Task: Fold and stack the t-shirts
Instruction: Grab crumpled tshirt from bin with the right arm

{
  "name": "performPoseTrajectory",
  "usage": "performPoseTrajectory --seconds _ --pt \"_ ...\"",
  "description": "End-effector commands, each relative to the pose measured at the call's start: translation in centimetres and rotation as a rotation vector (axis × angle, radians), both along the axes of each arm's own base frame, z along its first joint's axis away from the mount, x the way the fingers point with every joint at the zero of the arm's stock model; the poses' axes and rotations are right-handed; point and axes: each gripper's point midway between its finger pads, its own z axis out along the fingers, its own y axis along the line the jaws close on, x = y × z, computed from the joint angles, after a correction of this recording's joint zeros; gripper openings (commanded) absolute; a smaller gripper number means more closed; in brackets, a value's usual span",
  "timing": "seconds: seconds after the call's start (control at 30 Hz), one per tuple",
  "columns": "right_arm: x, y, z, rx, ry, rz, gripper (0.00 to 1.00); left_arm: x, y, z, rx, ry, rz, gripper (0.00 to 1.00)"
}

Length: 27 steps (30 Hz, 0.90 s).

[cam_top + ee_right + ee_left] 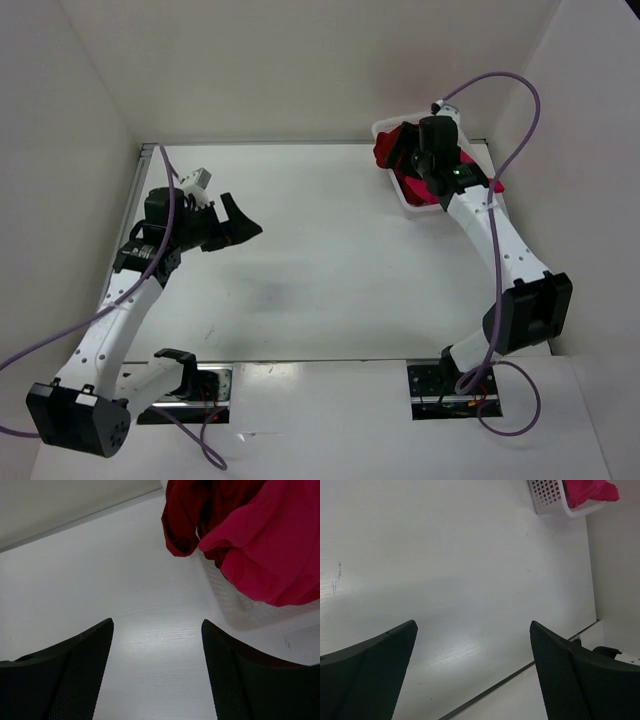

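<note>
A white mesh basket [384, 128] stands at the back right of the table. A dark red shirt [385, 153] and a bright crimson-pink shirt [414, 186] lie bunched in it and hang over its rim. The right wrist view shows the dark red shirt [190, 515], the crimson-pink shirt [270, 545] and the basket wall [235, 605]. The light pink shirt is hidden. My right gripper [403, 152] is open and empty [157, 630], just beside the basket above bare table. My left gripper [235, 222] is open and empty [472, 627] over the left of the table, far from the basket [547, 495].
White walls close in the table [330, 260] at the left, back and right. A metal rail [300, 362] runs along the near edge by the arm bases. Purple cables loop from both arms.
</note>
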Motion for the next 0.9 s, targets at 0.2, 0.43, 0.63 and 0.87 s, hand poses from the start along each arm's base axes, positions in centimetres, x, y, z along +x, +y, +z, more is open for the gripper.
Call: performPoseTrajectory --seconds 0.2,0.43,0.63,0.87 --pt "3.1 -7.1 0.8 -0.007 -0.020 -0.185 0.33 1.3 -2.9 2.6 0.002 -0.114 -0.127 1.00" --pt "5.8 -10.2 -0.4 -0.027 0.012 -0.252 0.10 0.3 -6.5 2.6 -0.204 0.028 -0.276 1.00" --pt "8.7 -10.8 -1.2 -0.036 0.034 -0.270 0.58 -4.6 -8.9 0.0 -0.407 0.181 -0.320 1.00" --pt "13.3 -8.9 -2.7 0.035 0.043 -0.255 0.64 -4.6 -8.4 0.8 -0.415 0.106 -0.282 1.00"
